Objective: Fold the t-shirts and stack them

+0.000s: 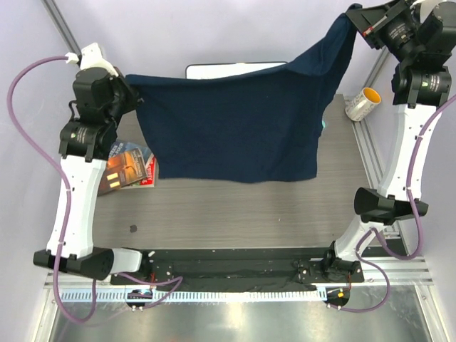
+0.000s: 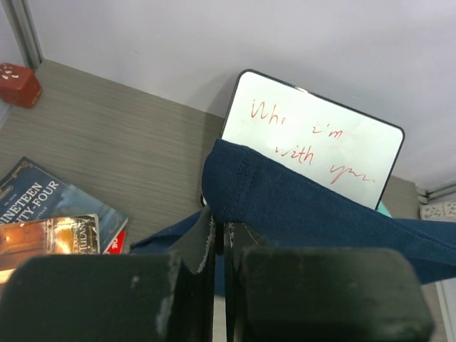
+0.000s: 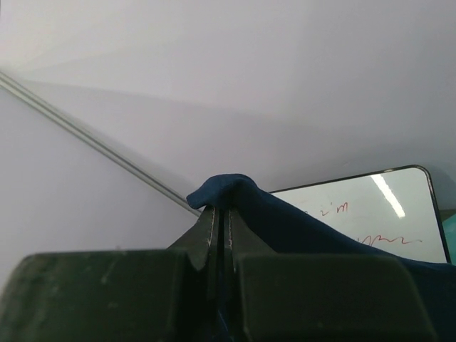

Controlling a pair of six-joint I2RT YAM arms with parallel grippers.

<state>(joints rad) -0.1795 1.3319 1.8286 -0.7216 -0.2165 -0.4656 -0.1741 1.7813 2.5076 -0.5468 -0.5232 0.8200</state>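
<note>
left end effector (image 2: 219,231), right end effector (image 3: 221,215) clamped

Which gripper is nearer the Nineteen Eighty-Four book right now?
Left. The left gripper, pinching one t-shirt corner, hangs just beyond the book; the right gripper holds the other corner, far off to the right.

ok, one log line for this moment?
left pincer: shut on t-shirt edge | right pincer: shut on t-shirt edge | t-shirt: held up, spread between both | fold: not yet done
</note>
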